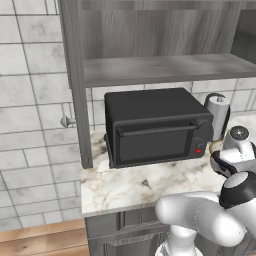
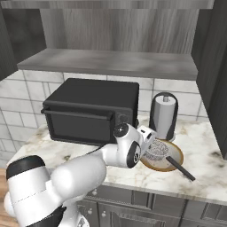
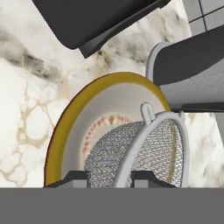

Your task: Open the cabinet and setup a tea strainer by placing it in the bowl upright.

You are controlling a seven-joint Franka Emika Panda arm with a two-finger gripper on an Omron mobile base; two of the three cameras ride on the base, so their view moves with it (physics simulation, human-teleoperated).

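The cabinet (image 2: 111, 62) stands open above the counter, its grey shelf (image 1: 160, 67) bare. The tan bowl (image 2: 175, 162) sits on the marble counter right of the oven. In the hand view its yellow-brown rim (image 3: 65, 131) curves around a pale inside. The silver mesh tea strainer (image 2: 156, 150) rests in the bowl with its cup opening up, and its dark handle (image 2: 180, 169) sticks out over the rim to the front right. My gripper (image 2: 148, 139) is open around the strainer's metal rim (image 3: 144, 148), which stands between the fingertips of the gripper (image 3: 111, 179).
A black toaster oven (image 2: 91, 111) stands on the counter left of the bowl. A white-topped paper towel cylinder (image 2: 165, 116) stands just behind the bowl. An open cabinet door (image 1: 75, 85) with a round knob hangs at the left; another dark door (image 2: 215, 75) is at the right.
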